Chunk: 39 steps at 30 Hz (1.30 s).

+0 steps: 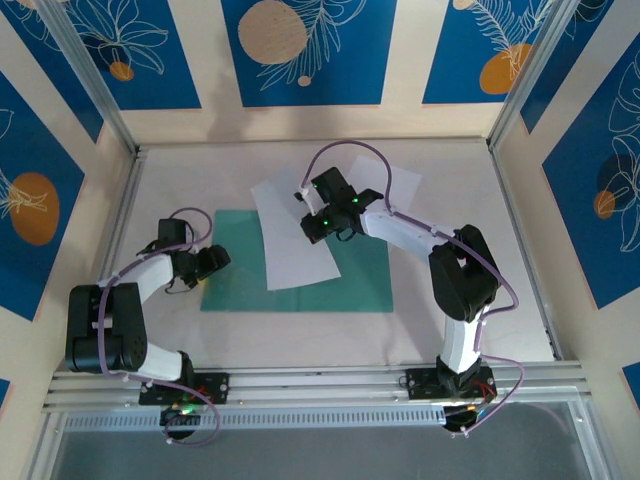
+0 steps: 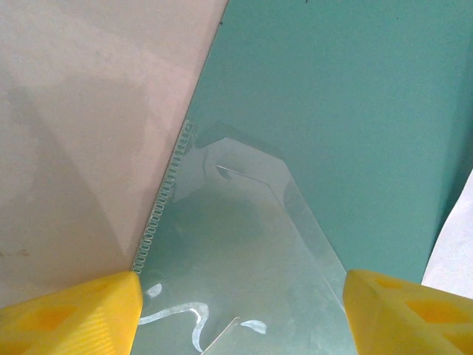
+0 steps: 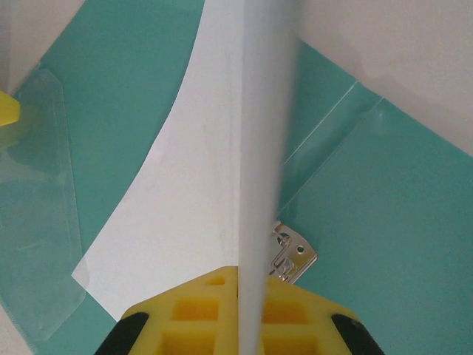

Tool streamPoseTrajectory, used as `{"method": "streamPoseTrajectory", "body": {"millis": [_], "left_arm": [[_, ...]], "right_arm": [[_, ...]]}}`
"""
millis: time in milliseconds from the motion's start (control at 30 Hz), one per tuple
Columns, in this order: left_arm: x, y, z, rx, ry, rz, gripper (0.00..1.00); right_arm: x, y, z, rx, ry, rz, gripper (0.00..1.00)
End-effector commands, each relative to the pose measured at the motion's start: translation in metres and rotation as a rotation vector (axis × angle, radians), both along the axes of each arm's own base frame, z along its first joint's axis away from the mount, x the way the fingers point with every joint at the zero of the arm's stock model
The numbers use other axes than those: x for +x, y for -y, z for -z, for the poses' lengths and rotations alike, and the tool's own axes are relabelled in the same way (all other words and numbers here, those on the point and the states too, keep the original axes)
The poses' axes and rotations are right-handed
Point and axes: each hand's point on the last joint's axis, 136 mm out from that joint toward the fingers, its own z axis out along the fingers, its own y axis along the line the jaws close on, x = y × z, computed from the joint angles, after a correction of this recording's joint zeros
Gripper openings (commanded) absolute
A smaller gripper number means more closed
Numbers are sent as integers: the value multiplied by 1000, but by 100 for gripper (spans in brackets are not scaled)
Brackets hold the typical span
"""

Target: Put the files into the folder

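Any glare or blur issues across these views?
Left wrist: white glare streaks on the clear pocket over the folder. Right wrist: sheet edge-on near the lens, smeared out of focus. Top external: even light, soft shadows on the table.

The folder (image 2: 355,96) is smooth and teal with a faint sheen; card or plastic, I cannot tell. Its corner pocket (image 2: 244,244) is clear, glossy plastic film. The clip (image 3: 294,255) is bright polished metal. The files (image 3: 192,192) are matt white paper. The counter (image 2: 74,111) is pale and matt.
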Motion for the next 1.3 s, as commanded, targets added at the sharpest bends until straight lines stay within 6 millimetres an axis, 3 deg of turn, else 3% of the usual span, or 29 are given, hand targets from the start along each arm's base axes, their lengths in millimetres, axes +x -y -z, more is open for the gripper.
{"method": "streamPoseTrajectory", "body": {"millis": [0,533,1267], "left_arm": [[-3,-1,5,-7,-2,10,72],[-9,3,12,-31,-6,12,73],[-16,3,17,-36,-13,6,73]], "right_arm": [[-2,-3,-21,44,52,-17,0],[-19,-14,0,185,-16,-1,1],[-32,-47,23,294,-75,-31,1]]}}
